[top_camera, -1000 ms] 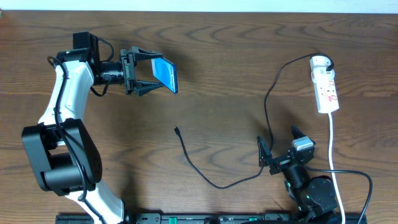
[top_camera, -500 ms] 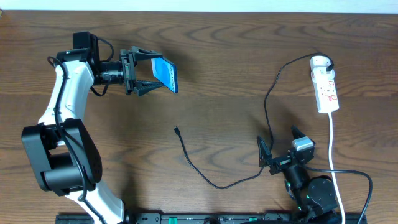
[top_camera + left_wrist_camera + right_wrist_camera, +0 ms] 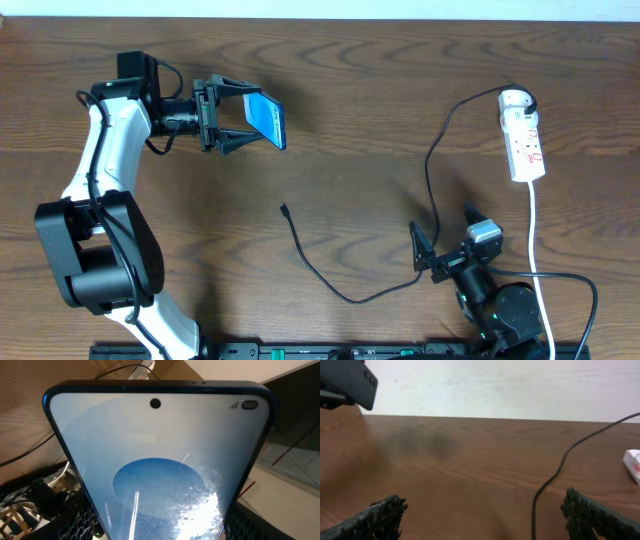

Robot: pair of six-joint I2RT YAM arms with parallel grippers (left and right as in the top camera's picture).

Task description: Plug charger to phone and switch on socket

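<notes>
On the left half of the bench, the left tool was closed on the phone, which was gripped between the two fingers and tilted so that its blue screen was visible from overhead. In the left wrist view, the phone filled most of the frame, with the camera hole at the top of the lit screen and a darker blue circle below it. The charger was laid loosely across the middle of the bench, and its connector tip rested on the wood, well apart from the phone and below it in the overhead view. From there the black cable was routed past the right tool and up to the round end of the socket, which lay flat near the far right edge with a white cord trailing toward the near edge. The right tool was spread wide and nothing was held in it. The cable passed between its fingers in the right wrist view, and whether it was touched could not be told.
</notes>
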